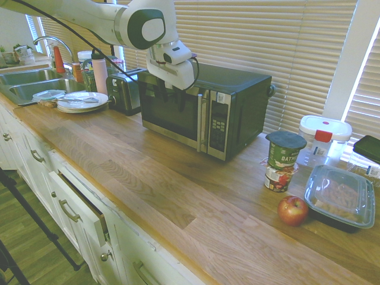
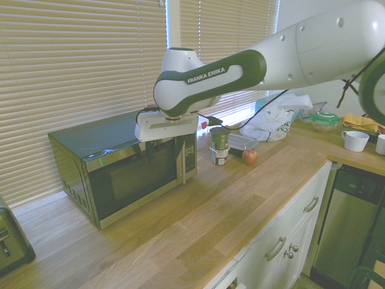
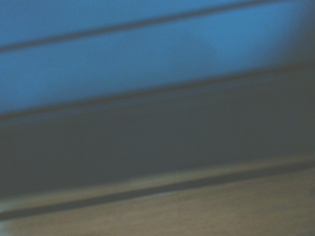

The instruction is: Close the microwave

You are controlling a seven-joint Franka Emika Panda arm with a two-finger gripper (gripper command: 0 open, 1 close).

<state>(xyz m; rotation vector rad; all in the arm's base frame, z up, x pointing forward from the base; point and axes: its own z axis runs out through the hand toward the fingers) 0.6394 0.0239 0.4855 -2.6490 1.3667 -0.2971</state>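
Note:
The black microwave (image 1: 237, 95) (image 2: 129, 177) stands on the wooden counter (image 1: 178, 178) against the blinds. Its silver-trimmed glass door lies flush with the body, and its bar handle (image 1: 203, 122) sits beside the button panel. My gripper (image 1: 170, 98) (image 2: 161, 149) hangs at the door's upper front. It is open, with its dark fingers spread in front of the glass and nothing between them. The wrist view is blurred and shows only the dark door face (image 3: 147, 142) above a strip of counter (image 3: 197, 211).
A small dark toaster (image 1: 123, 92), stacked plates (image 1: 83, 101) and the sink (image 1: 29, 83) lie left of the microwave. To its right are an oatmeal cup (image 1: 284, 151), an apple (image 1: 293, 209) and plastic containers (image 1: 339, 196). A drawer (image 1: 83, 208) under the counter is ajar.

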